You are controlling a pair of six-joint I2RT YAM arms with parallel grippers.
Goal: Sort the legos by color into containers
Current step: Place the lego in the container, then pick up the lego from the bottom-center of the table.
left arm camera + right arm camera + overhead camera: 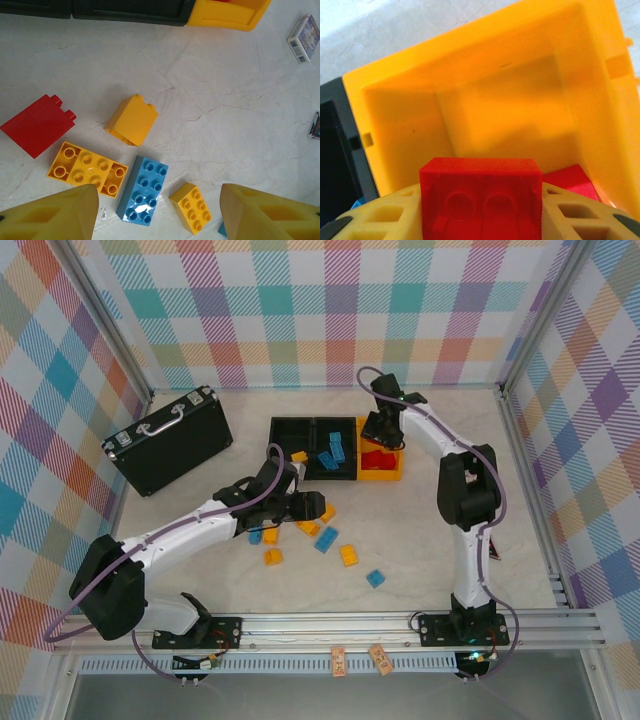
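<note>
gripping the red brick (481, 195), likely light, stiff and slick, by its flat sides above the orange-yellow bin (470, 60), the right jaws contrast with partly open left jaws.

Black case (168, 440) on white table (412, 540)

No legible text; small box (303, 31) print too blurred.

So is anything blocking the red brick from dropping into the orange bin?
Nothing visible is. The red brick in the right jaws hangs over the open orange bin. A second red brick lies inside.
</note>
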